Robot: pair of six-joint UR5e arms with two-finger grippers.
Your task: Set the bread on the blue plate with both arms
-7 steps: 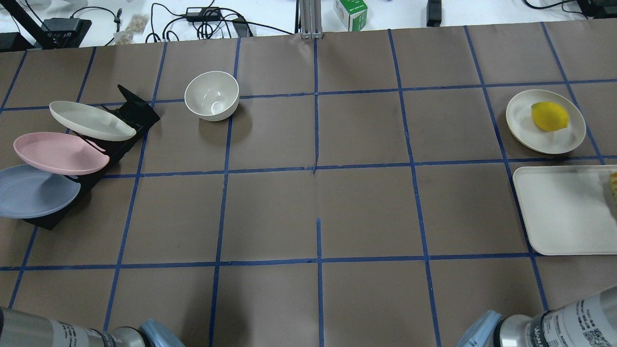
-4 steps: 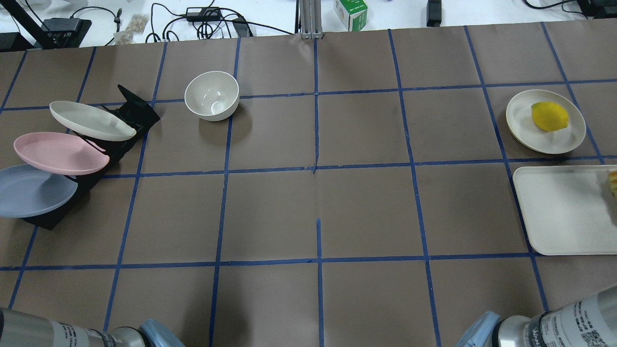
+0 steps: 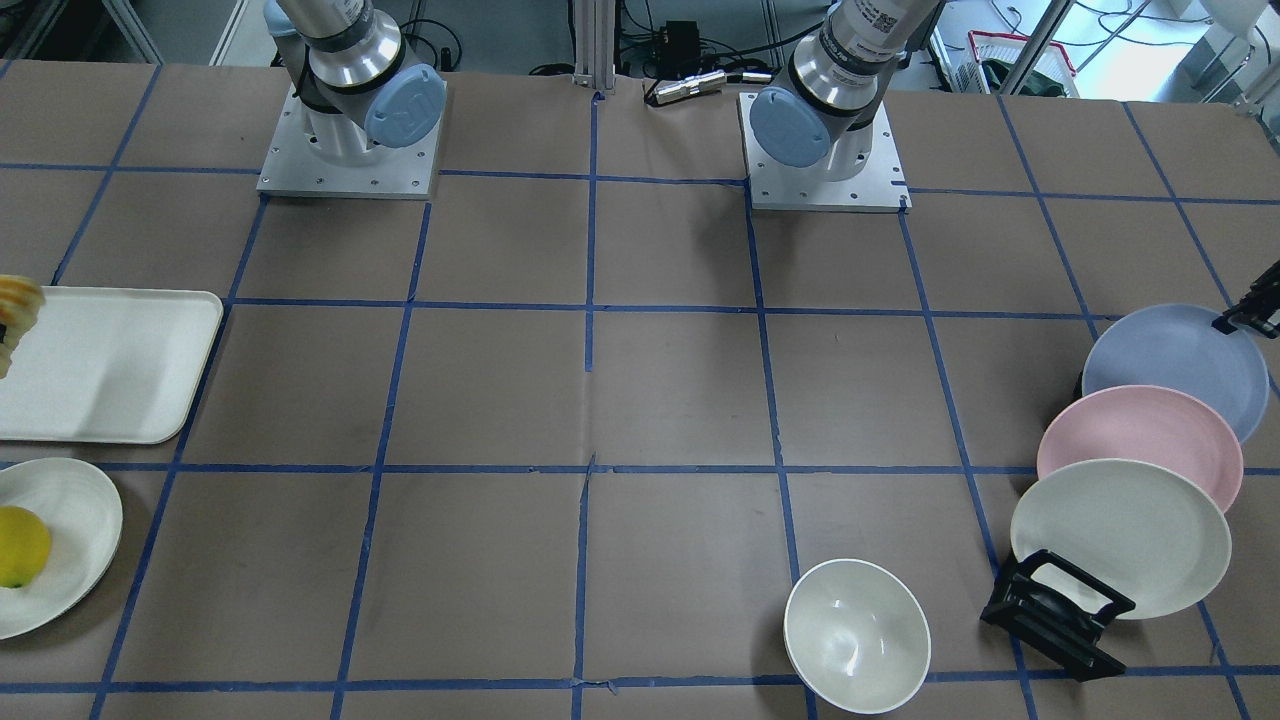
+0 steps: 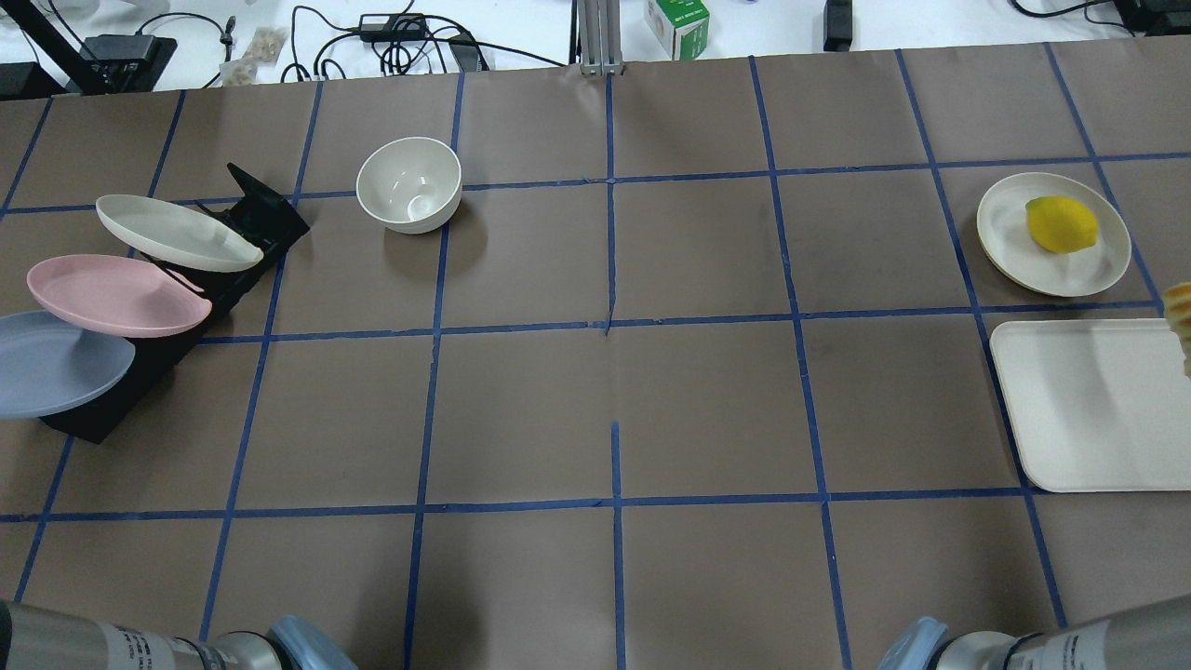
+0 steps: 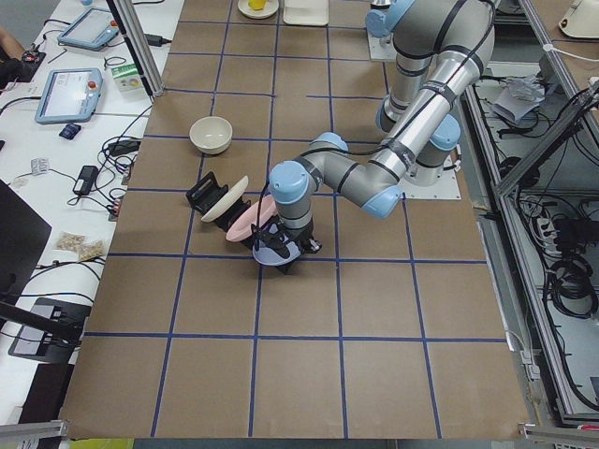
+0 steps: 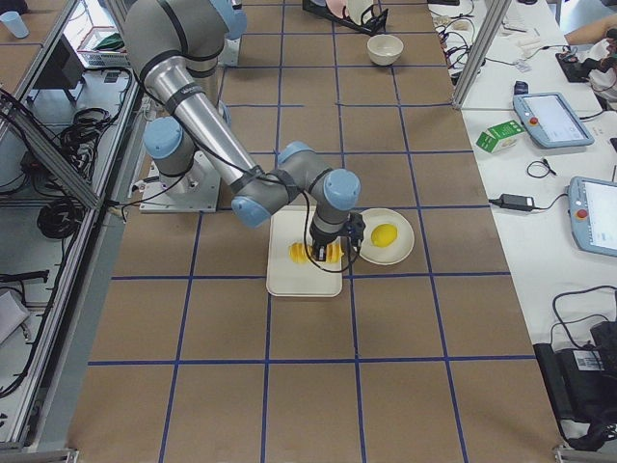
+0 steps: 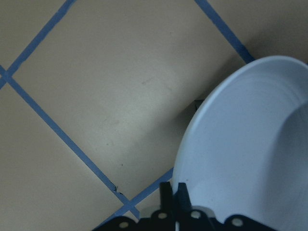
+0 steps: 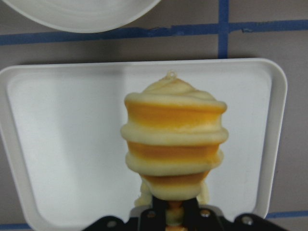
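Observation:
The blue plate (image 4: 56, 368) leans at the near end of a black rack (image 4: 256, 219) at the table's left. In the left wrist view my left gripper (image 7: 173, 192) is shut on the blue plate's rim (image 7: 250, 154). The gripper's black tip also shows at the right edge of the front-facing view (image 3: 1250, 318). My right gripper (image 8: 174, 211) is closing on the bread (image 8: 173, 144), an orange-yellow ridged loaf, and holds it lifted above the cream tray (image 8: 57, 144). In the overhead view only the bread's end (image 4: 1180, 302) shows at the right edge.
A pink plate (image 4: 112, 296) and an off-white plate (image 4: 177, 233) lean in the same rack. A white bowl (image 4: 409, 184) stands at the back left. A lemon (image 4: 1061, 223) lies on a cream plate (image 4: 1014, 251) behind the tray (image 4: 1089, 405).
The blue plate has slid left, partly out of the overhead view. The bread has moved toward the far edge of the tray, and the right arm has shifted.

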